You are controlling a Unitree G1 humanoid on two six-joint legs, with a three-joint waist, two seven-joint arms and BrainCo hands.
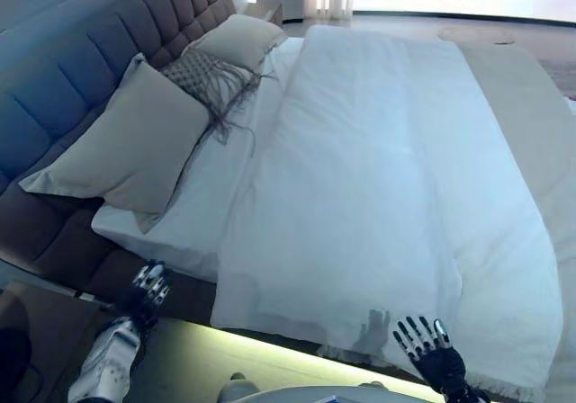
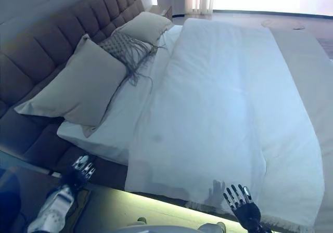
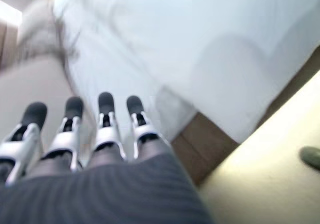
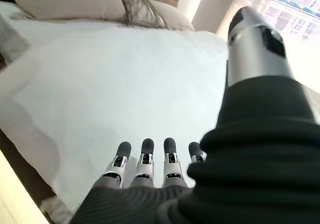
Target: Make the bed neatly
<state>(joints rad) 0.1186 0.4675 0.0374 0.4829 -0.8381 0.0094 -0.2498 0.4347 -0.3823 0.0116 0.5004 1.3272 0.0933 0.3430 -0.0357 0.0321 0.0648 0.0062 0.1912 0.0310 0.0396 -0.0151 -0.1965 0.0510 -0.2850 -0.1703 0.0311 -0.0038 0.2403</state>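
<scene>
A white duvet point(image 1: 387, 169) lies spread flat over the bed, its near edge hanging over the bed's side. Two beige pillows point(image 1: 135, 142) point(image 1: 238, 39) and a grey fringed cushion point(image 1: 207, 75) lean at the padded headboard point(image 1: 81, 52) on the left. My left hand point(image 1: 148, 288) is open and empty, low by the bed's near side under the big pillow. My right hand point(image 1: 430, 349) is open and empty, fingers straight, above the duvet's near edge. The wrist views show each hand's fingers point(image 3: 107, 129) point(image 4: 145, 166) straight, holding nothing.
A beige bed runner point(image 1: 531, 124) covers the foot end on the right. A lit strip of floor point(image 1: 270, 358) runs along the bed's base. A bedside table point(image 1: 265, 9) stands far behind the pillows. A dark nightstand top point(image 1: 36, 322) lies at lower left.
</scene>
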